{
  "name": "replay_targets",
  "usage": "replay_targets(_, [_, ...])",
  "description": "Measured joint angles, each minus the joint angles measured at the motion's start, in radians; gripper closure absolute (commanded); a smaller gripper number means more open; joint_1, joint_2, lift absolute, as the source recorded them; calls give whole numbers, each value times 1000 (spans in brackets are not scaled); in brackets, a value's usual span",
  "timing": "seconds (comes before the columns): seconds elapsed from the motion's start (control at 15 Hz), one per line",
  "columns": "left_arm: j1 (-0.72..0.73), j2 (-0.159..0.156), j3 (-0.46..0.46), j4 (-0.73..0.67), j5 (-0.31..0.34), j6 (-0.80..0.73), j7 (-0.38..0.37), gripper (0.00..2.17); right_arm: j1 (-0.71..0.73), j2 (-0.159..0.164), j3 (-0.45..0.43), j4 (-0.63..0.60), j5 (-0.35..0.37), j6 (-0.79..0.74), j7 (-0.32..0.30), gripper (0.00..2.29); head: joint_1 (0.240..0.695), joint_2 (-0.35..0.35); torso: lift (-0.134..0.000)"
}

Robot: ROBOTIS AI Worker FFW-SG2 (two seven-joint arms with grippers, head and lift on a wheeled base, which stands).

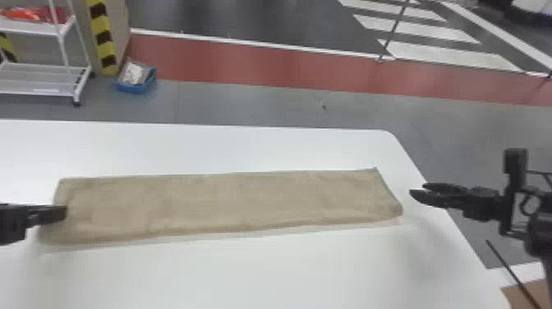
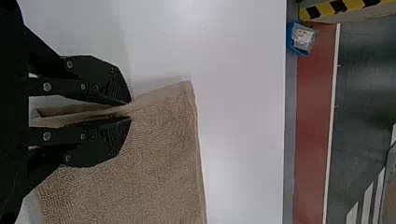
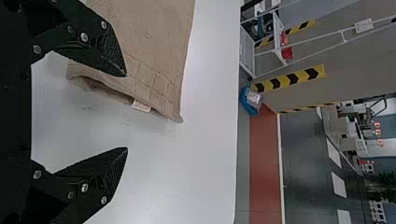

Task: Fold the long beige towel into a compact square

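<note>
Towel [image 1: 230, 201] lies in a strip on the worktop [image 1: 246, 275]; left tool [image 2: 130, 110] pinches one end; right tool [image 3: 126, 111] is spread near the other; crosswise fold seems in hand; next, lift the pinched end inward.

Towel [image 1: 230, 201] on worktop [image 1: 246, 271] | left end in left hand [image 1: 65, 212] | right end near right hand [image 1: 418, 189], apart | floor [image 1: 246, 104] past worktop, beyond left hand: cart [image 1: 45, 92], tub [image 1: 134, 88] to cart's right

Two grippers [image 1: 417, 190], one towel [image 1: 230, 201], one table [image 1: 254, 275], one bin [image 1: 134, 87], one cart [image 1: 61, 28].
</note>
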Motion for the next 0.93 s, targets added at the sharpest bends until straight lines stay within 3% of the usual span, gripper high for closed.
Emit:
replay_targets(0.6, [6,-18,11,-102,57,96,5,1443,4,-1,-5,0,-21,2,5,377,695,-288,-124])
replay_targets(0.73, [-10,-23,22,-110,109,143,14,1443,9,0,-7,0,-35,2,7,377,695,-294,-124])
replay_targets(0.93, [-70,-81,45,-112,239,291,99,1443,17,11,-9,-11,-44,2,7,377,695,-330,-124])
